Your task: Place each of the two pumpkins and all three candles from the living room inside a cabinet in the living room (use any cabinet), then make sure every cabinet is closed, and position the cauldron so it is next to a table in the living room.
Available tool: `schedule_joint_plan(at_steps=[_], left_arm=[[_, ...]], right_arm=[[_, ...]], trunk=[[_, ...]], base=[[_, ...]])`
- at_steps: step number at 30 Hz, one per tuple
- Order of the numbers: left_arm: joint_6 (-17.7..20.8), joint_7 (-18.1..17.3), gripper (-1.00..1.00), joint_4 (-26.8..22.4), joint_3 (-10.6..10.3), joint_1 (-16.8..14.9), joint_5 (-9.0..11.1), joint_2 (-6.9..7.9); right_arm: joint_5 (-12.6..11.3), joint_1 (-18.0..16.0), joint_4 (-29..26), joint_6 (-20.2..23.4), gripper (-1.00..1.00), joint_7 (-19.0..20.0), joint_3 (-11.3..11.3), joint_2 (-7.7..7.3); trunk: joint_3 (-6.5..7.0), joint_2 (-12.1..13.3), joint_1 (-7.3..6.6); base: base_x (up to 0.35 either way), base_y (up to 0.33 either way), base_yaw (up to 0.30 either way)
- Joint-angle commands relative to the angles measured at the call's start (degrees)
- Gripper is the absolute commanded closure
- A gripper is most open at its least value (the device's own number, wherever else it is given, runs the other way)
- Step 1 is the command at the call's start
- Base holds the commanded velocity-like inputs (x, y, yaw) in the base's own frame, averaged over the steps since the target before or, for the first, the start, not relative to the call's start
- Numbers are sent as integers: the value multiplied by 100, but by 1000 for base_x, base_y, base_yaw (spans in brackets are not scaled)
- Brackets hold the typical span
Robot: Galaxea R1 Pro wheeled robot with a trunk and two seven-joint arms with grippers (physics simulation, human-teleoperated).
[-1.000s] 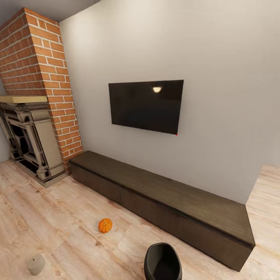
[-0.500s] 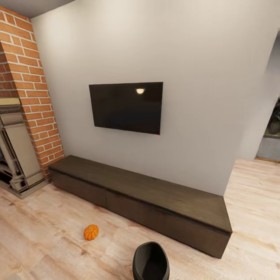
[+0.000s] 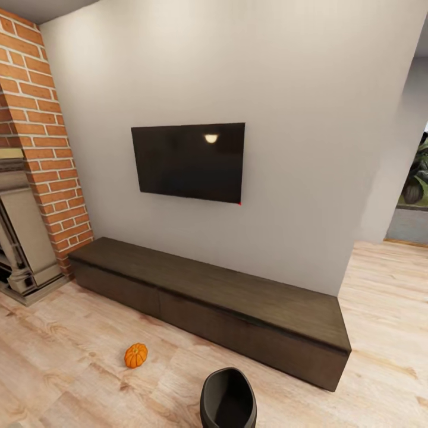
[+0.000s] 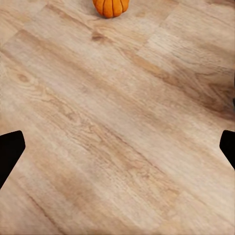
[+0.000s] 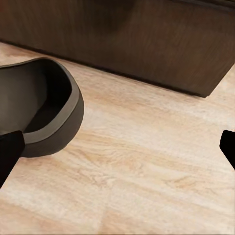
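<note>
One orange pumpkin (image 3: pixel 135 355) lies on the wood floor in front of the long dark-brown cabinet (image 3: pixel 214 297), whose drawer fronts are all shut. The dark cauldron (image 3: pixel 228 399) stands on the floor at the head view's lower edge, right of the pumpkin. My left gripper (image 4: pixel 117 152) hangs open over bare floor, with the pumpkin (image 4: pixel 111 7) ahead of it and apart. My right gripper (image 5: pixel 117 152) is open above the floor beside the cauldron (image 5: pixel 41 110), facing the cabinet (image 5: pixel 127 44). A pale sliver (image 3: pixel 13 424) in the corner is too small to tell as a candle. The table is out of view.
A black TV (image 3: pixel 188 161) hangs on the white wall above the cabinet. A brick chimney (image 3: pixel 41 137) and a stone fireplace (image 3: pixel 21 244) stand at the left. To the right of the wall, the floor runs on toward a plant (image 3: pixel 416 178).
The head view has swung to the right: the fireplace has slid toward the left edge, the candle on the floor has left the picture, and the opening at the right has come into view.
</note>
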Motion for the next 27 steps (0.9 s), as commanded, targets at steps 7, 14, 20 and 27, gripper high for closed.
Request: schedule_joint_plan(at_steps=[7, 14, 20, 27], left_arm=[[-11, -9, -100, -8, 11, 1, 53, -1], [3167, -15, -100, -925, 19, -772, 64, -126], [5004, -15, -100, -1138, 21, -2465, 71, -407], [5861, -11, -100, -1138, 28, -3594, 364, -658]], right_arm=[[3, -3, 10, -37, -100, -16, 2, 3], [-378, -453, -719, 396, -100, -39, -14, 48], [-803, -2112, -764, 2951, -100, -44, -15, 46], [-866, -3079, -783, 4665, -100, -197, -15, 37]], trunk=[[-131, -285, 155], [-257, -566, 309], [-365, -807, 440], [-490, -1087, 594]], base=[[0, 0, 0], [0, 0, 0], [0, 0, 0], [0, 0, 0]])
